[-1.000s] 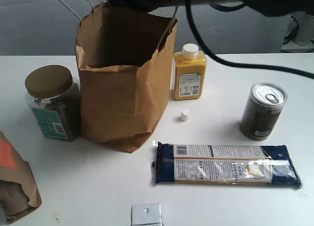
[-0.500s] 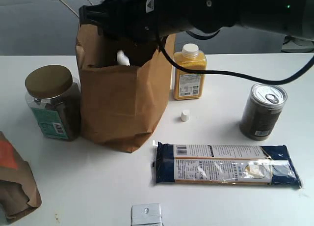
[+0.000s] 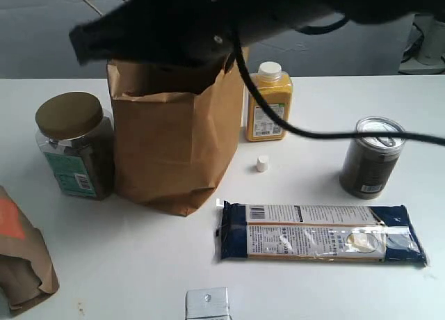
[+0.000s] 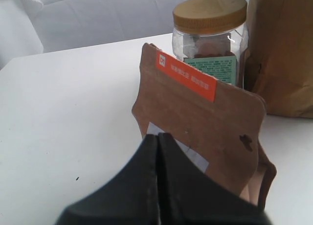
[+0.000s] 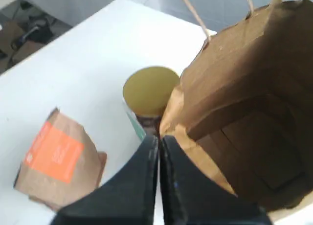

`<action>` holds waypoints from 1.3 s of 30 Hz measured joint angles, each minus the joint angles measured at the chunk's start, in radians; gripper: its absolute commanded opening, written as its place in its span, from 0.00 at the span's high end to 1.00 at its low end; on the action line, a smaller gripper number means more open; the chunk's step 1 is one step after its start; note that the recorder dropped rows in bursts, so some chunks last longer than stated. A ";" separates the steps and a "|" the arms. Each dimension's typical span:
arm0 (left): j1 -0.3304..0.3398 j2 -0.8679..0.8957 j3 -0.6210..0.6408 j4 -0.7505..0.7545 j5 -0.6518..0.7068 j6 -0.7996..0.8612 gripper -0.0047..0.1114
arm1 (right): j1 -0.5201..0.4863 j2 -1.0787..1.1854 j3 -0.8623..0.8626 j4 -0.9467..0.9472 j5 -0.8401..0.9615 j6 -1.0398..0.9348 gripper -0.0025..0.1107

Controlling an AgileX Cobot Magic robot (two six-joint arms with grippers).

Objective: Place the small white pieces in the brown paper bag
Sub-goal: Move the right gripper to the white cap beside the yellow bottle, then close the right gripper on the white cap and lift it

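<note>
The tall brown paper bag (image 3: 174,146) stands open at the middle left of the table. Only one small white piece (image 3: 262,163) shows, lying on the table in front of the yellow bottle (image 3: 268,104). My right gripper (image 3: 87,42) is a dark blur above the bag's left rim. In the right wrist view it (image 5: 159,137) is shut and empty, over the rim of the bag (image 5: 254,117), whose dim inside shows no white piece. My left gripper (image 4: 158,135) is shut and empty, close to the small brown bag with the orange patch (image 4: 205,122).
A brown-lidded jar (image 3: 73,146) stands just left of the bag. A tin can (image 3: 372,156) is at the right. A long pasta packet (image 3: 320,233) lies in front. The small orange-patched bag (image 3: 21,257) is at the front left. A metal piece (image 3: 208,302) is at the front edge.
Half a second ago a white piece showed at the bag's mouth under the right gripper. It is no longer in sight, and the right arm is still over the bag.
</note>
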 measured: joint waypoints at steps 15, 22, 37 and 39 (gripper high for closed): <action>0.000 0.000 0.000 0.000 0.000 0.000 0.96 | -0.034 -0.148 0.523 -0.446 0.034 0.491 0.92; 0.000 0.000 0.000 0.000 0.000 0.000 0.96 | -0.247 0.029 0.523 -0.463 -0.189 0.523 0.66; 0.000 0.000 0.000 0.000 0.000 0.000 0.96 | -0.396 0.287 0.523 -0.457 -0.570 0.525 0.62; 0.000 0.000 0.000 0.000 0.000 0.000 0.96 | -0.399 0.320 0.513 -0.457 -0.575 0.525 0.62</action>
